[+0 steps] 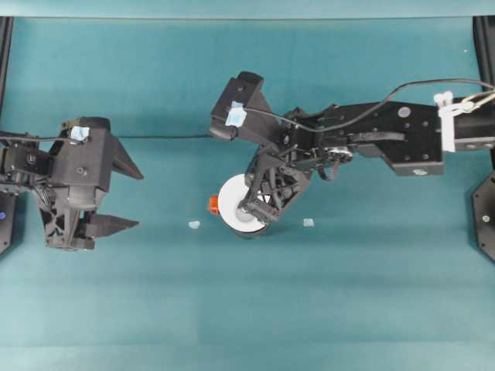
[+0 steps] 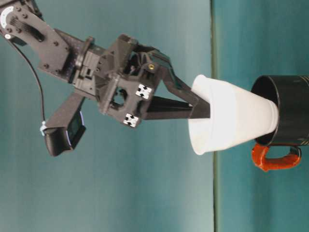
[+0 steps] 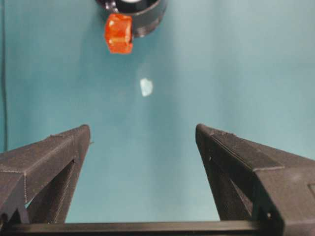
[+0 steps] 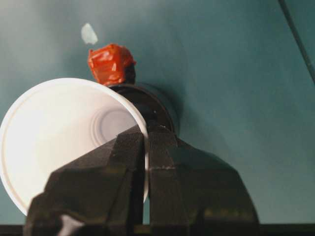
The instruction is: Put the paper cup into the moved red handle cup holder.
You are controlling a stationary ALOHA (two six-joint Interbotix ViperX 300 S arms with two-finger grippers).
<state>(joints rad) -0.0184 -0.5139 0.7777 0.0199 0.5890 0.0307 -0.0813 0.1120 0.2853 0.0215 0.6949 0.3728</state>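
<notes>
- Left gripper (image 1: 124,197): stands well to the left of the red handle cup holder (image 1: 249,229) in the overhead view, jaws spread wide and empty. Its own camera shows bare teal table (image 1: 348,309) between the two fingers (image 3: 54,157).
- Small pale scrap (image 1: 194,225): lies on the table between the left gripper and the holder, just left of the holder's handle (image 1: 213,204). Nothing else lies in that gap.
- Red handle cup holder: glossy black cylinder standing upright on the table near the middle, its orange-red handle pointing toward the left gripper.
- Paper cup (image 1: 238,202): plain white, tapered, wide rim. Its narrow base sits inside the holder's mouth; most of the body and the rim remain above the holder's rim. It leans off the holder's axis; the table-level view shows the tilt.
- Right gripper (image 4: 146,147): clamped on the cup's rim wall, one finger inside the cup and one outside. It covers part of the cup, and the cup hides most of the holder from overhead.
- Second pale scrap (image 1: 308,222): on the table just right of the holder.
- Right arm (image 1: 402,135): extends from the holder away to the right edge of the overhead view.
</notes>
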